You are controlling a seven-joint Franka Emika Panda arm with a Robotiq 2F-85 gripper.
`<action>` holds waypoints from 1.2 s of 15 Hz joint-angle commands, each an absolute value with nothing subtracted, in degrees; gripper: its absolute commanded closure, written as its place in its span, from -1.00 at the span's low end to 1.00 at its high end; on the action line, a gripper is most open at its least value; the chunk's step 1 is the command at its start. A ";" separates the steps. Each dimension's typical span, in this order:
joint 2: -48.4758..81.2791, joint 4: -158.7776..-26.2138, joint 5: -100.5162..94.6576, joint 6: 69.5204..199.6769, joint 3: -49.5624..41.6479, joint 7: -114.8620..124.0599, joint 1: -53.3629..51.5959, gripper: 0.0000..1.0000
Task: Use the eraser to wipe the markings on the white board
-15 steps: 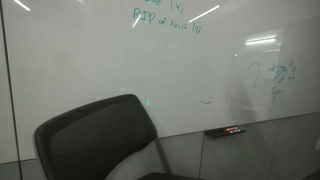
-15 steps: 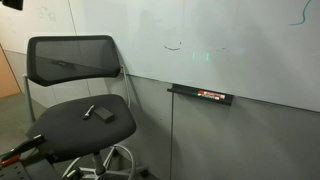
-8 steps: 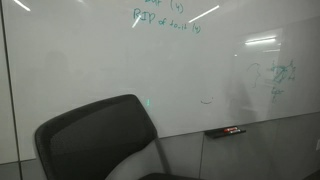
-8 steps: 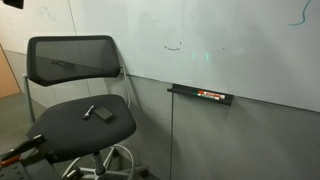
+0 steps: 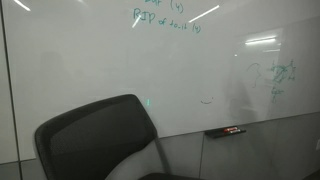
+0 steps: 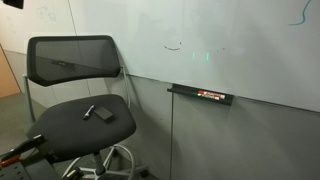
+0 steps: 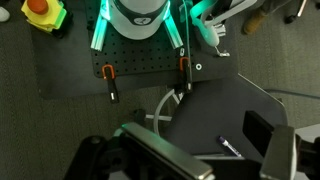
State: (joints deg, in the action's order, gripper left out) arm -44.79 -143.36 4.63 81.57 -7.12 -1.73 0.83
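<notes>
**Change noted:** none. Both exterior views match the pictures from the preceding second, item for item. Judged from this, the wiping has not begun and the approach to the eraser has yet to show.

1. **White board** (image 5: 90, 70) – glossy wall-wide panel behind and above the office chair, with ceiling strips reflected in it.
2. **Office chair** (image 6: 75, 75) – mesh back and dark seat, standing just in front of the board. It serves as the landmark for this list.
3. **Marker tray** (image 6: 200, 95) – narrow dark ledge at the board's lower edge, beside the chair and level with its backrest.
4. **End effector** (image 7: 185, 160) – dark shapes along the bottom of the wrist view, above the chair seat. Absent from the first exterior view. Released or clenched: released, and nothing is visibly grasped.
5. **Markings** (image 5: 165, 22) – teal handwriting high above the chair, all intact. There are faint teal scribbles (image 5: 275, 78) well off to the side, above the tray, and a small dark curved stroke (image 6: 173, 46) just past the chair's top.
6. **Dark block** (image 6: 103, 116) – lying on the chair seat. Probably the eraser, though too small to confirm.
7. **Pen-like stick** (image 6: 88, 110) – on the seat, just beside the block.
</notes>
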 commanded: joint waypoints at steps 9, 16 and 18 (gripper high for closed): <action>-19.73 -141.49 -6.89 104.08 3.40 -8.71 -5.62 -1.00; 2.40 -132.96 -21.26 116.39 9.48 -10.89 -8.58 -1.00; 7.82 -129.40 -26.64 119.30 9.10 -13.49 -8.58 -1.00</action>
